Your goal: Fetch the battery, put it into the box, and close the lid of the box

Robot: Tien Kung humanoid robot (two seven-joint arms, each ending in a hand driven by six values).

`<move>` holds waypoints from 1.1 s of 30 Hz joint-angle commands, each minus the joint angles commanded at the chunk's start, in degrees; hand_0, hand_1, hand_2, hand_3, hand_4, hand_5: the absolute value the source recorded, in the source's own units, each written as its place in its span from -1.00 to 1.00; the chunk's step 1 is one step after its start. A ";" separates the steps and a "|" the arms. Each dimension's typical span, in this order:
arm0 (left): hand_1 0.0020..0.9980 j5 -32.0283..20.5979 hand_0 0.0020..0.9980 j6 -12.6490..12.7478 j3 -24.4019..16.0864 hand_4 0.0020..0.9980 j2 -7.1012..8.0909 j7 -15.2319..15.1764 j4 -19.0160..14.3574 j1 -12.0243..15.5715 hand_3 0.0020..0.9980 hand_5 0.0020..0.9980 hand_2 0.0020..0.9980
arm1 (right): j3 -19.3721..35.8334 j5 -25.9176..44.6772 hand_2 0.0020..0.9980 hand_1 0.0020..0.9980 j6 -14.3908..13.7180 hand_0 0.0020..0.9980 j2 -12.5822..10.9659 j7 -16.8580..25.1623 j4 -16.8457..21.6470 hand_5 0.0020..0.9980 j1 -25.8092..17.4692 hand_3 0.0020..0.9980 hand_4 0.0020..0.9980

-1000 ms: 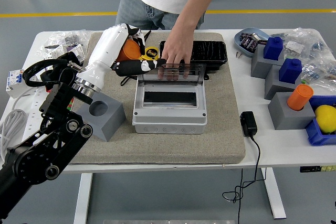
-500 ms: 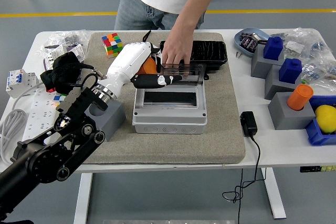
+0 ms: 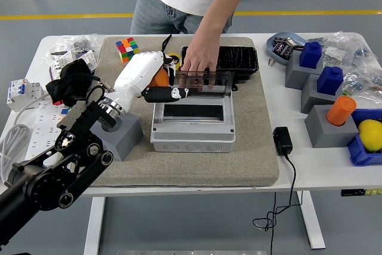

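Box [image 3: 192,125], grey rigid plastic, centred on the mat [image 3: 250,159], its clear hinged lid [image 3: 202,82] held raised by a person's hand [image 3: 199,64]; left hand [image 3: 164,93], a finger extended, is set at the lid's left edge, where the light, likely slippery panel is best pushed; battery not discernible.

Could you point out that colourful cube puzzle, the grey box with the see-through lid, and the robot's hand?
Multicoloured cube puzzle [image 3: 126,49], head view, its top face.
Grey plastic box [image 3: 192,137], head view, its front wall.
Clear hinged lid [image 3: 219,83], head view, its right part.
Robot's left hand [image 3: 165,92], head view, middle of the hand.
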 joint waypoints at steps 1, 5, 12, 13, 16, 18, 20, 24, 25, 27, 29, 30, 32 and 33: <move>-1.00 0.00 -0.93 0.02 0.00 0.99 0.01 0.01 0.02 0.02 -1.00 0.39 -0.98 | 0.04 0.00 0.46 0.47 0.00 0.59 0.01 0.02 0.00 1.00 0.00 0.56 1.00; -1.00 -0.31 -0.93 -0.18 0.39 0.99 -0.10 0.06 0.23 0.07 -1.00 0.41 -0.98 | 0.68 -0.38 0.46 0.47 0.09 0.59 0.07 0.09 -0.08 1.00 -0.08 0.56 1.00; -1.00 -0.74 -0.93 0.33 -0.28 1.00 -0.07 -0.95 0.59 -0.84 -1.00 0.42 -0.98 | 2.31 -1.91 0.46 0.47 0.43 0.58 0.09 0.11 -0.47 1.00 -0.24 0.56 1.00; -1.00 -0.86 -0.93 0.38 -0.52 1.00 -0.04 -1.09 0.66 -0.96 -1.00 0.42 -0.98 | 2.50 -2.10 0.46 0.47 0.45 0.58 0.06 0.11 -0.51 1.00 -0.25 0.56 1.00; -1.00 -1.81 -0.93 -0.05 -1.29 1.00 0.29 -0.76 0.40 -1.05 -1.00 0.40 -0.98 | 2.35 -1.95 0.46 0.47 0.39 0.58 -0.22 0.16 -0.50 1.00 -0.16 0.56 1.00; -1.00 -3.06 -0.93 -1.93 -1.14 1.00 1.09 0.59 -0.40 -0.97 -1.00 0.40 -0.98 | 2.49 -1.81 0.46 0.47 0.26 0.58 -0.47 0.24 -0.44 1.00 0.10 0.56 1.00; -1.00 -5.59 -0.93 -3.33 -0.46 0.98 2.35 1.82 -1.55 -0.96 -1.00 0.35 -0.98 | 2.31 -1.43 0.46 0.46 0.19 0.58 -0.67 0.30 -0.32 1.00 0.23 0.56 1.00; -1.00 -10.28 -0.93 -5.95 0.33 0.98 5.33 5.22 -5.42 -0.49 -1.00 0.35 -0.98 | 2.92 -1.95 0.46 0.46 0.29 0.58 -0.83 0.26 -0.42 1.00 0.22 0.56 1.00; -1.00 -11.14 -0.93 -6.15 0.43 0.98 5.63 5.59 -5.88 -0.43 -1.00 0.35 -0.98 | 2.97 -2.00 0.46 0.46 0.30 0.58 -0.86 0.25 -0.43 1.00 0.22 0.56 1.00; -1.00 -13.77 -0.93 -6.80 1.07 0.93 6.56 6.45 -7.03 -0.32 -1.00 0.34 -0.98 | 3.25 -2.21 0.46 0.46 0.31 0.58 -0.91 0.23 -0.46 1.00 0.24 0.56 1.00; -1.00 -18.41 -0.93 -7.26 1.97 0.93 7.63 7.18 -8.35 -0.32 -1.00 0.34 -0.98 | 3.38 -2.27 0.46 0.46 0.29 0.58 -1.08 0.21 -0.46 1.00 0.30 0.56 1.00; -1.00 -20.12 -0.93 -7.25 2.22 0.93 7.87 7.35 -8.81 -0.34 -1.00 0.34 -0.98 | 3.48 -2.34 0.46 0.46 0.28 0.58 -1.16 0.20 -0.46 1.00 0.34 0.56 1.00; -1.00 -22.09 -0.94 -7.29 2.63 0.92 8.02 7.78 -9.58 -0.34 -1.00 0.35 -0.98 | 3.80 -2.49 0.46 0.47 0.26 0.58 -1.24 0.21 -0.46 1.00 0.40 0.56 1.00; -1.00 -23.02 -0.94 -7.44 2.93 0.92 8.03 8.08 -9.92 -0.36 -1.00 0.35 -0.98 | 3.82 -2.43 0.46 0.47 0.25 0.58 -1.27 0.22 -0.43 1.00 0.43 0.56 1.00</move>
